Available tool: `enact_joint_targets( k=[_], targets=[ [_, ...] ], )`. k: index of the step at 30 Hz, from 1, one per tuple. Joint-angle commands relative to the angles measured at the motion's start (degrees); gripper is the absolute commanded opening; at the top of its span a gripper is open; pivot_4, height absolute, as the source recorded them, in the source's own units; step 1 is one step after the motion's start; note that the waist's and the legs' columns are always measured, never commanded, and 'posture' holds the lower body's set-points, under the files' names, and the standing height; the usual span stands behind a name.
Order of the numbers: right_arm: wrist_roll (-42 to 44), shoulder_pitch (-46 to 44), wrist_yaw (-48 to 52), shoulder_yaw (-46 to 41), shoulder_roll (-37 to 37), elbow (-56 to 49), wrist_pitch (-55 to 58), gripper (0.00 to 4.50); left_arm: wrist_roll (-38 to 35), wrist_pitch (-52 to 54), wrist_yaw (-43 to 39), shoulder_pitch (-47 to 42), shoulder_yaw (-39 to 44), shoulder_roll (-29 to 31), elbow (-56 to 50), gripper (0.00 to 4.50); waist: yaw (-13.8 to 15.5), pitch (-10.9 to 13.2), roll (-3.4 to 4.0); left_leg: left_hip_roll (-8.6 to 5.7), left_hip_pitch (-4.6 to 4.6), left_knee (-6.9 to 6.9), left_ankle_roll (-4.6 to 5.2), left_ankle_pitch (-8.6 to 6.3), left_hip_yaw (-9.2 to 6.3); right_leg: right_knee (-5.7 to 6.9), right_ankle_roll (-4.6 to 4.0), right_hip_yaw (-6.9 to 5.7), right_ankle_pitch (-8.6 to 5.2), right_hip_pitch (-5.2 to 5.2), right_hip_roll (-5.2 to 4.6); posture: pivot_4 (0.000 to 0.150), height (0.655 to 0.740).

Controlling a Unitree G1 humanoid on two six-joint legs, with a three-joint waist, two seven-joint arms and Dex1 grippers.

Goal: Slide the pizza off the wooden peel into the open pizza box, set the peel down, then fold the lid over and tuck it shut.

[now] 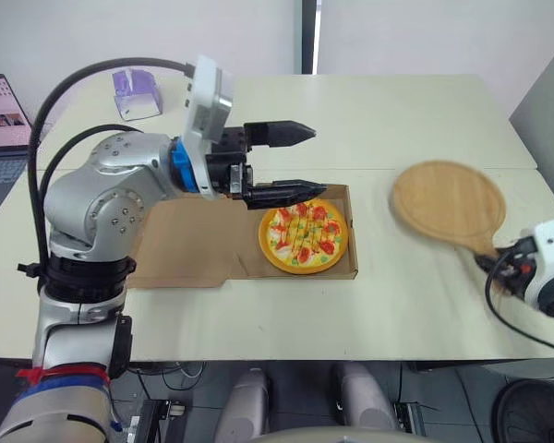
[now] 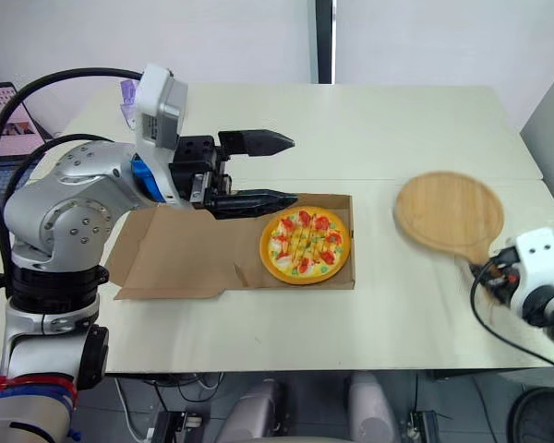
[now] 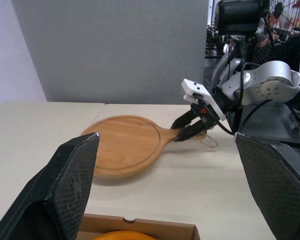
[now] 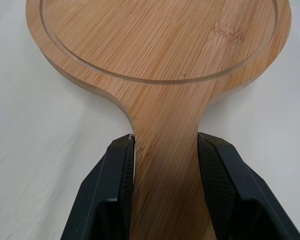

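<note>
We see the pizza lying in the open box on the table. Our left pincer hovers released beside it. Our right pincer clasps the handle of the wooden peel, well apart.

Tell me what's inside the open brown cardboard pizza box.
One round orange-rimmed pizza with red toppings lies in the cardboard pizza box. The box floor beneath the pizza is covered from view.
</note>
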Motion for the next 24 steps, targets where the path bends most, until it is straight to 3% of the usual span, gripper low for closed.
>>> enact_joint_targets(
  k=[1,5,13,14,19,24],
  targets=[
    [1.0,-0.5,-4.0,-1.2,2.3,-5.9,2.0,1.59,1.0,-1.5,-1.2,-1.6,-0.2,-0.7,-0.2,4.5,0.0,0.0,0.0,-0.02,0.0,0.01,0.0,0.0,0.02,0.0,0.01,0.03,0.01,0.0,-0.03,0.15,0.74],
    [-1.5,-0.6,-7.7,-0.3,3.5,-5.7,2.5,1.59,1.5,-1.1,-1.7,-1.5,-0.1,-1.0,-0.2,4.5,0.1,0.0,0.01,-0.02,-0.02,0.05,0.0,0.0,-0.02,-0.01,0.02,-0.01,0.01,0.0,-0.03,0.15,0.74],
    [1.2,-3.2,-7.2,-2.8,2.1,-4.6,1.8,4.34,1.5,-0.1,-1.5,0.9,0.9,0.2,-1.6,4.5,0.1,0.0,0.02,-0.02,-0.01,0.05,0.0,0.0,-0.02,-0.02,0.02,-0.02,0.01,0.01,-0.02,0.15,0.74],
    [1.4,-4.0,-6.6,-3.1,1.1,-3.8,1.4,4.47,1.4,0.2,-1.3,1.4,1.1,0.5,-1.9,4.5,0.1,0.0,0.01,-0.02,-0.01,0.05,0.0,0.0,-0.03,-0.01,0.02,-0.02,0.01,0.02,-0.03,0.15,0.74],
    [0.4,-13.2,-1.4,0.2,-7.9,4.8,-6.0,4.47,1.1,0.9,1.1,5.8,4.3,2.8,-4.4,4.5,0.0,0.0,0.01,-0.01,0.01,0.11,0.01,0.0,0.04,-0.02,0.03,0.02,0.01,0.03,-0.02,0.15,0.74],
    [1.1,-25.4,5.5,9.1,-11.0,11.4,-13.5,4.47,0.3,3.2,9.2,12.0,9.9,3.2,-9.2,4.5,-0.1,0.0,-0.02,0.06,0.05,0.11,0.01,-0.01,-0.05,-0.05,0.03,-0.07,0.01,0.11,0.03,0.15,0.74]
  ],
)
